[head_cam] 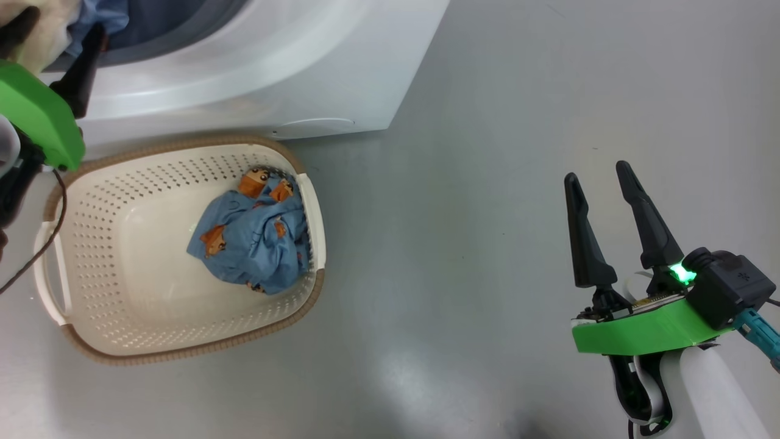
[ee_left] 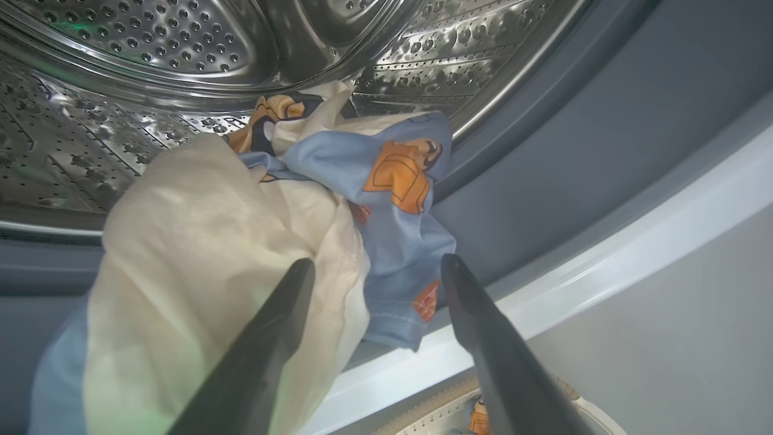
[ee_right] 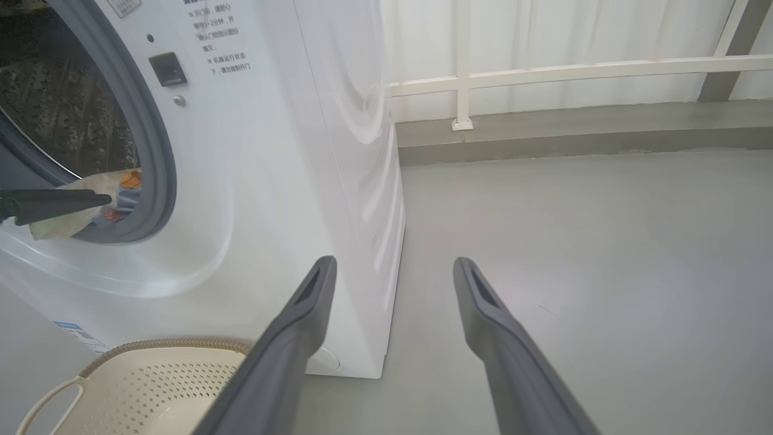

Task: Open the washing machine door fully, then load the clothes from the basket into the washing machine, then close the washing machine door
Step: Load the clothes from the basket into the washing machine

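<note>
A bundle of clothes (ee_left: 290, 199), a cream piece tangled with a light blue one bearing orange figures, is lying in the mouth of the washing machine (ee_right: 272, 181). It is spilling from the steel drum (ee_left: 151, 48) over the blue-grey gasket (ee_left: 574, 151), just beyond the tips of the left claw (ee_left: 377, 263). That claw is standing spread, its two dark fingers pointing at the bundle with cloth showing in the gap between them; whether either finger is touching the fabric is hard to tell, and the bundle's near end is blurring out at the picture's edge. In the head view this claw is being cut off by the top left corner, its green housing (head_cam: 36, 116) and both fingers in sight. Below it the basket (head_cam: 122, 292) is sitting on the grey floor (head_cam: 487, 244) close against the machine's front, holding a crumpled blue garment (head_cam: 256, 238) on the side nearer the right claw (head_cam: 597, 171). That claw is hovering well apart from basket and machine, over bare floor, fingers spread and gripping nothing. Ahead and left of its fingers the machine's front is carrying print too small to read, the basket is being cropped by the bottom edge, and a white railing (ee_right: 543, 69) is running far beyond its fingertips.
</note>
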Motion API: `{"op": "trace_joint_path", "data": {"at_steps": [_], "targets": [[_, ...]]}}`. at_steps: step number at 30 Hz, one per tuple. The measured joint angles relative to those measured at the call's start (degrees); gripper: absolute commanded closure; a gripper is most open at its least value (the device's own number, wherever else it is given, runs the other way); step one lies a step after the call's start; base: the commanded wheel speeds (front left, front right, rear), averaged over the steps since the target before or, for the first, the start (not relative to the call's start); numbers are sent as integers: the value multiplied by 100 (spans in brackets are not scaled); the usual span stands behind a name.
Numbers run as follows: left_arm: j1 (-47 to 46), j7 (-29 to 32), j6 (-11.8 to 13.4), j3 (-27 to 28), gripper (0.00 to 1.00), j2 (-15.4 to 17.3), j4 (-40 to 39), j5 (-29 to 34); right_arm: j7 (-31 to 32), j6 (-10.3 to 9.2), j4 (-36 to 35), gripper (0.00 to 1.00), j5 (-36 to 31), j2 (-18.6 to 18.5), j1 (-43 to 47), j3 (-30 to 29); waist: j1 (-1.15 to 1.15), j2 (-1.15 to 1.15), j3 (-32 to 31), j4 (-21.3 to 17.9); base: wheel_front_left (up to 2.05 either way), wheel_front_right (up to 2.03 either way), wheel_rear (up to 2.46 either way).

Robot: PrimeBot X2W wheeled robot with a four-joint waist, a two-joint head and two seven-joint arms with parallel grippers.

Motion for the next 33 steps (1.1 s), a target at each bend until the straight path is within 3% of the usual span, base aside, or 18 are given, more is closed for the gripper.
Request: {"op": "trace_joint_path", "data": {"at_steps": [22,24,26,33], "targets": [[-475,-149,0,-862,0,181,471,-654,0,0,-115,0,148,21,-123,154,0,0,307,-251,0,0,0],[-552,-164,0,-916,60,182,528,-658,0,0,-122,0,154,21,-123,154,0,0,328,-278,0,0,0],[-575,-193,0,-962,100,182,586,-701,0,0,-132,0,154,21,-123,154,0,0,345,-302,0,0,0],[-860,-569,0,-1107,100,188,834,-724,0,0,-175,0,205,27,-124,154,0,0,429,-346,0,0,0]]}}
